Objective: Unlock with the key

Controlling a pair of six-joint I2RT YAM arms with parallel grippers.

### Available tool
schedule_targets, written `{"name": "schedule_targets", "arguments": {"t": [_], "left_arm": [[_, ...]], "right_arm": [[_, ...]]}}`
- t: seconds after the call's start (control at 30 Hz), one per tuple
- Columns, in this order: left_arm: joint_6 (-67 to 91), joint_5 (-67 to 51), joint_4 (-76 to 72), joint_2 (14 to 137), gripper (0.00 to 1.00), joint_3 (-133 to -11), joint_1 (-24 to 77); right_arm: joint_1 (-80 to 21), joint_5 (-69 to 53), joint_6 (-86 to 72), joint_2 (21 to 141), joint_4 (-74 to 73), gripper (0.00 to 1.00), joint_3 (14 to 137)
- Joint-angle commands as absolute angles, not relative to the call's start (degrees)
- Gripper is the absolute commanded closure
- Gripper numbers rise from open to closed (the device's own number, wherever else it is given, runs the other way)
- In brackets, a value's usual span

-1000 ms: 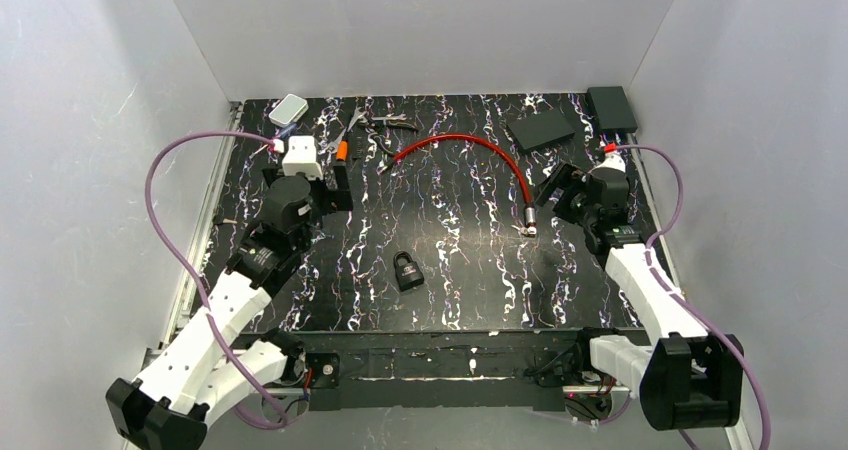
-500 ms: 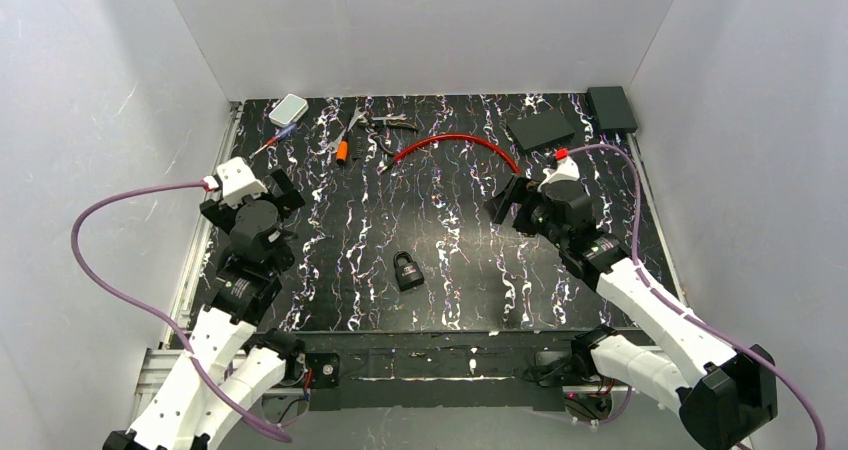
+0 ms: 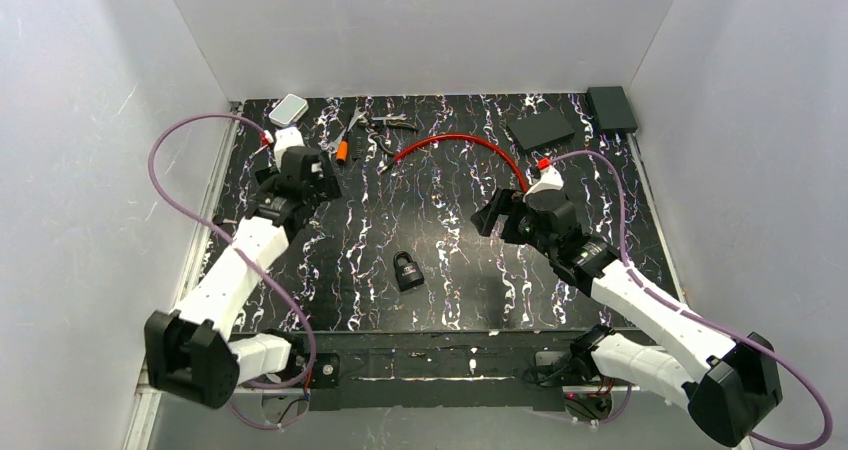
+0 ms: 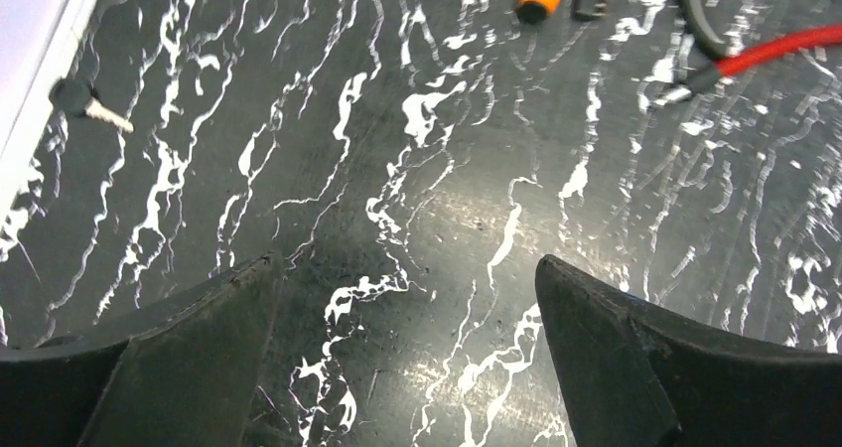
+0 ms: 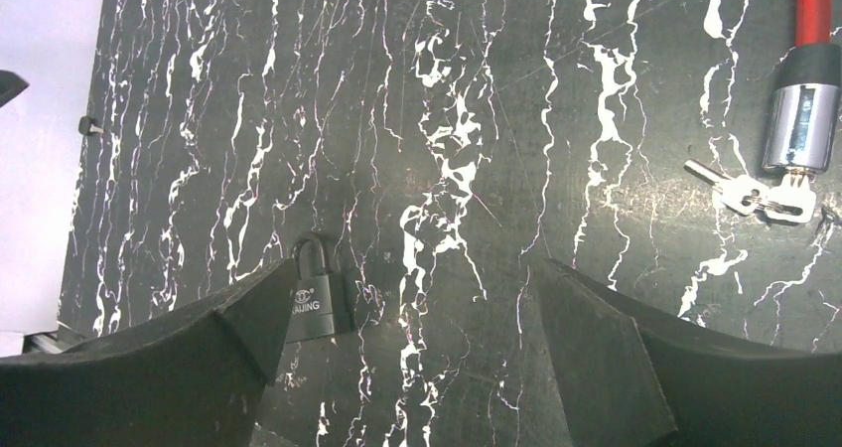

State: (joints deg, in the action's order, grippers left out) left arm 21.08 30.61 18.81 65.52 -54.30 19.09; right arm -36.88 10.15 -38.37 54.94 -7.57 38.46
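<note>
Top external: red cable (image 3: 455, 138) beyond padlock (image 3: 407, 270)

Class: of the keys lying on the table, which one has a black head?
The lone key by the table's left edge. The others, bare silver keys, lie beside the chrome end of the red cable lock.

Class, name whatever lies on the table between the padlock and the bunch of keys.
Nothing: in the right wrist view only bare marbled table separates the padlock from the keys.
</note>
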Motion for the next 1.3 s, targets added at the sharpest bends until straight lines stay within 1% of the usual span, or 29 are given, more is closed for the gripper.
{"name": "schedule_targets", "arguments": {"t": [0.0,0.07,0.13,0.23,0.37,0.6,0.77,0.93,1.1,1.27], "left_arm": [[30.21,21.48,26.92,72.06,0.02,-60.35,9.65],[32.35,16.74,27.14,75.23,0.04,-61.80,4.39],[33.98,15.09,27.62,77.68,0.04,-63.10,0.45],[36.13,15.89,29.25,80.80,0.04,-65.30,-6.82],[35.43,17.97,30.58,84.98,0.02,-68.99,-12.09],[35.83,27.73,33.68,96.58,0.03,-78.42,-15.00],[39.06,31.66,30.88,99.74,0.06,-77.17,-16.90],[36.93,33.74,28.36,103.35,0.10,-76.34,-18.91],[38.61,31.01,26.97,106.36,0.15,-75.37,-21.45],[41.54,27.88,23.66,106.31,0.19,-72.74,-24.65]], "right_arm": [[-37.26,10.73,-37.82,55.55,-6.50,0.02,38.41],[-37.35,10.06,-37.86,56.50,-5.97,0.02,38.55],[-37.48,9.25,-37.77,57.69,-5.72,0.03,39.02],[-37.93,8.67,-37.69,59.58,-5.51,0.03,39.72],[-39.27,8.31,-37.96,61.41,-5.08,0.04,40.35],[-42.39,7.80,-39.19,62.24,-6.35,0.05,40.44],[-43.31,7.27,-39.64,60.52,-7.81,0.05,38.94],[-43.42,6.65,-39.54,59.66,-7.94,0.05,37.49],[-43.44,5.17,-39.81,60.18,-7.18,0.06,37.19],[-43.45,4.35,-39.16,60.45,-7.35,0.06,37.13]]}}
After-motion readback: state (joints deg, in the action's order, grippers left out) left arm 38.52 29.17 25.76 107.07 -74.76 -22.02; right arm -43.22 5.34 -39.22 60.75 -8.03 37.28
